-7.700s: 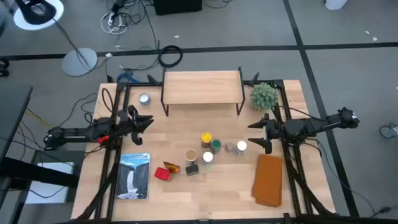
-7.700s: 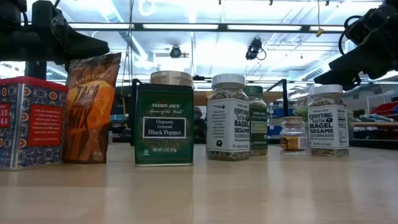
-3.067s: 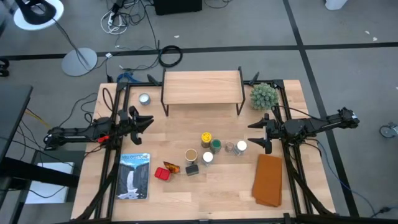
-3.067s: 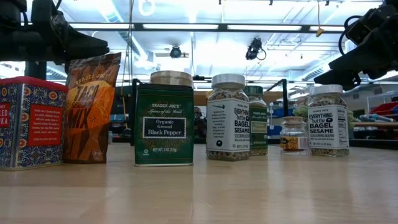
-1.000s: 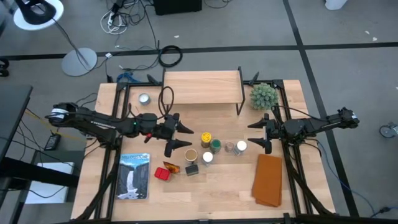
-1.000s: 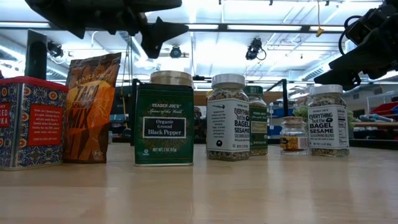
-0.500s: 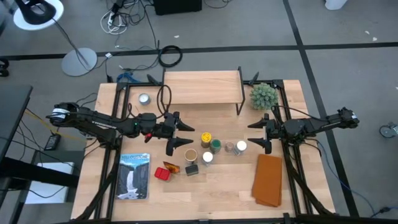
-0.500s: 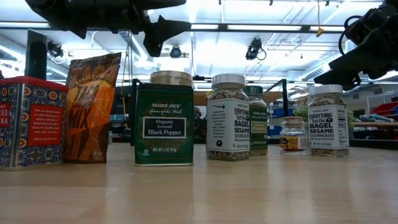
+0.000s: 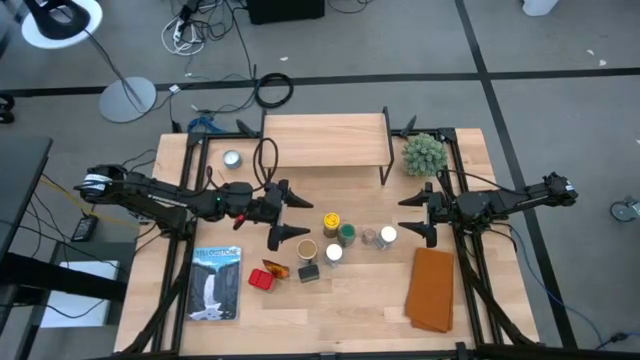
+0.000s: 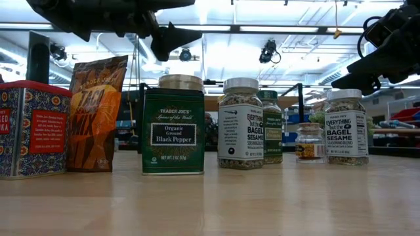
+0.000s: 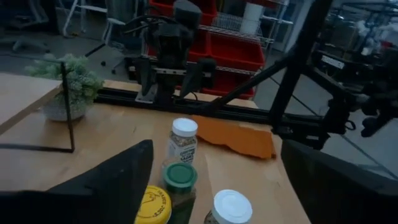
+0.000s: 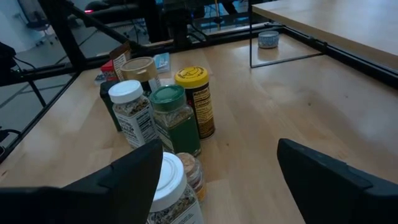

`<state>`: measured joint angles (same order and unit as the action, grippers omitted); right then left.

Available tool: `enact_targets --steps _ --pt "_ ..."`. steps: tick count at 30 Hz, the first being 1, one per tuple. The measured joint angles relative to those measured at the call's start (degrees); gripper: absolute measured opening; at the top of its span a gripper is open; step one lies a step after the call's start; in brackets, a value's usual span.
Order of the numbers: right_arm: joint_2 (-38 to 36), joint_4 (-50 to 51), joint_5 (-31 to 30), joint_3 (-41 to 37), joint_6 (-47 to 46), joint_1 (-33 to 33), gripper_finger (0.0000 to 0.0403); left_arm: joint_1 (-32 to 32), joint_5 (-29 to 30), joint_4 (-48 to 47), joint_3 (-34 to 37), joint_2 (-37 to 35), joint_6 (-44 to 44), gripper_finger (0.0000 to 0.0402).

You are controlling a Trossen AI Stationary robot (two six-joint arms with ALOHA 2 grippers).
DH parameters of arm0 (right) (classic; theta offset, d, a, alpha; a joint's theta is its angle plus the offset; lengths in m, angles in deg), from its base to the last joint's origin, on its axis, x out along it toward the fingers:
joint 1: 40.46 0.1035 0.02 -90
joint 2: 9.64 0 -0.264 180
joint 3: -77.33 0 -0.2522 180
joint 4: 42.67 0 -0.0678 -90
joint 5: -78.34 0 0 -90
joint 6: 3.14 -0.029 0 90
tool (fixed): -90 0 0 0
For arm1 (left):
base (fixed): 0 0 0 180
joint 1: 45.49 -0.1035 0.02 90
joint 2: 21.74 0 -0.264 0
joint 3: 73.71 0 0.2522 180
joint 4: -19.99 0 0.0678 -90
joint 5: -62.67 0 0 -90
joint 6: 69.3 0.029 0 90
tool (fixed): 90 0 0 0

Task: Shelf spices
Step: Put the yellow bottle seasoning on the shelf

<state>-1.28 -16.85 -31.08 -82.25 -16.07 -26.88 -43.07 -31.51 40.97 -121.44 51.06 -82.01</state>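
Working across from my left: a blue booklet (image 9: 214,283) lies flat at the near-left of the surface (image 9: 350,310), and a small silver tin (image 9: 232,158) sits far-left, beside the shelf (image 9: 324,139). Neither concerns the job.

My left hand (image 9: 290,213) is stretched in over the middle, fingers spread wide and holding nothing. It hangs above surface level, just left of the yellow-lidded jar (image 9: 331,221) and over the tan-lidded jar (image 9: 307,249).

The spices stand in one tight cluster in front of the shelf, none on it yet: red tin (image 9: 260,280) and orange packet (image 9: 276,268) at the left, then the dark box (image 9: 309,272), a white-lidded jar (image 9: 333,253), the green-lidded jar (image 9: 346,234), a small clear jar (image 9: 368,237) and another white-lidded jar (image 9: 388,235). The shelf top is bare wood.

Risk, as I judge it — the yellow, green and white lids nearly touch. With fingers this wide, closing on the yellow jar could catch the green one or tip the tan-lidded jar beneath the lower finger. A knocked jar would likely roll into its neighbours.

My right hand (image 9: 418,214) waits just right of the cluster, fingers open and empty. Farther right are the spiky plant (image 9: 423,153) by the shelf's corner and an orange cloth (image 9: 433,289) near the front edge — the shelf's thin black legs could snag a jar carried in low.
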Motion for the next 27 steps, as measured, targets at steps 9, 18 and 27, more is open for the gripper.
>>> enact_targets --steps 9,18,27 --pt "0.00 0.00 0.00 0.00 0.01 0.01 0.0318 0.23 0.58 0.01 0.00 0.00 -4.26 0.0390" --pt "0.00 0.01 -0.02 0.01 0.00 -0.01 0.0318 -0.92 3.09 -23.33 -8.84 1.30 -0.78 0.0390" --pt "0.00 -0.38 -0.01 -0.01 0.01 0.01 0.0318 -0.92 2.47 -42.28 -23.21 10.81 6.61 0.0389"
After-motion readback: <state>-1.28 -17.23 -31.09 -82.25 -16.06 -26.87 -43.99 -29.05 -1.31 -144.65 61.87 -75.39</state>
